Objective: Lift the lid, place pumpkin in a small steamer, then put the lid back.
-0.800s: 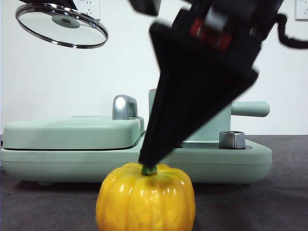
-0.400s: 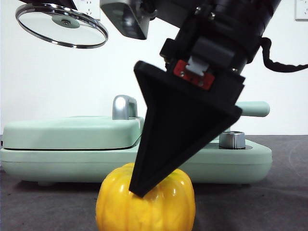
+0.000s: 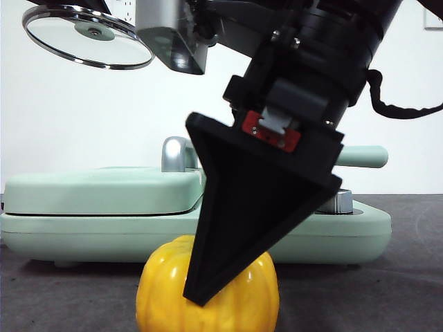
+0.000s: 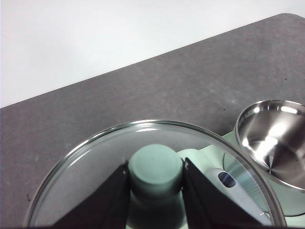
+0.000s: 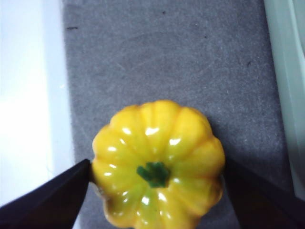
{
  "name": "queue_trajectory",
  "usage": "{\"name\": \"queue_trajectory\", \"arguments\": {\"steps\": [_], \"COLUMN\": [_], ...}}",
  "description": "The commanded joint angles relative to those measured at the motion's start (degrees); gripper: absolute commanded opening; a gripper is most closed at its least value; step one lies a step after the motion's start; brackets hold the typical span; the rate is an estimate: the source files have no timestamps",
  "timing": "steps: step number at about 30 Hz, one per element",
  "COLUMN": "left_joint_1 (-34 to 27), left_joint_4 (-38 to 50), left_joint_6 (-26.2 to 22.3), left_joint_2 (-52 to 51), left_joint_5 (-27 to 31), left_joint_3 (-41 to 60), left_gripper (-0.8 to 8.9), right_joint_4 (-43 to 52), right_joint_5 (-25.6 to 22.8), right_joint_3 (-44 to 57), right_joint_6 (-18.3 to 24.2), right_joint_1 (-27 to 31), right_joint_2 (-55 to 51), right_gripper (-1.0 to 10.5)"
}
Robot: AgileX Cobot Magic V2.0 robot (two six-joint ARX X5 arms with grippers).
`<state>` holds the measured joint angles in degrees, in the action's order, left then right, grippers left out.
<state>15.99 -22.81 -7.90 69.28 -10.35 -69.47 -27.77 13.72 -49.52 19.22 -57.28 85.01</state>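
The right tool (image 3: 197, 294) has sunk further over the pumpkin (image 3: 235, 304) than a second ago, when its tip sat at the stem; now its jaws are spread wide, one on each side of the fruit and close against its ribs. The pumpkin is glossy yellow with a short green stem, sitting on the desk (image 5: 167, 57) in front of the steamer (image 4: 274, 138). The left tool (image 4: 156, 195) grips the lid (image 3: 86, 36) by its knob, high above the pumpkin.
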Motion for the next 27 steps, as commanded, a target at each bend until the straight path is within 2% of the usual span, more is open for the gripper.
{"name": "queue_trajectory", "arguments": {"steps": [1, 7, 12, 19, 23, 27], "left_joint_1": [0.09, 0.09, 0.09, 0.09, 0.09, 0.09], "left_joint_4": [1.81, 1.81, 1.81, 1.81, 1.81, 1.81], "left_joint_6": [-0.42, -0.39, -0.39, -0.39, -0.39, -0.39], "left_joint_2": [-0.04, -0.04, -0.04, -0.04, -0.04, -0.04], "left_joint_5": [-0.17, -0.17, -0.17, -0.17, -0.17, -0.17], "left_joint_3": [-1.40, -1.40, -1.40, -1.40, -1.40, -1.40], "left_gripper": [0.15, 0.15, 0.15, 0.15, 0.15, 0.15], "right_joint_4": [-1.73, -5.07, -10.88, -24.30, -34.45, -40.26], "right_joint_5": [-0.22, -0.26, -0.39, -5.03, -5.22, -5.22], "right_joint_3": [-0.74, -0.87, -1.97, -7.74, -14.91, -21.94], "right_joint_6": [-2.23, -6.86, -14.14, -23.23, -25.97, -26.21], "right_joint_1": [-0.72, -0.55, 0.31, 4.04, 8.24, 12.02], "right_joint_2": [1.40, -1.46, -7.19, -14.16, -14.21, -13.00], "right_gripper": [3.8, 3.8, 3.8, 3.8, 3.8, 3.8]}}
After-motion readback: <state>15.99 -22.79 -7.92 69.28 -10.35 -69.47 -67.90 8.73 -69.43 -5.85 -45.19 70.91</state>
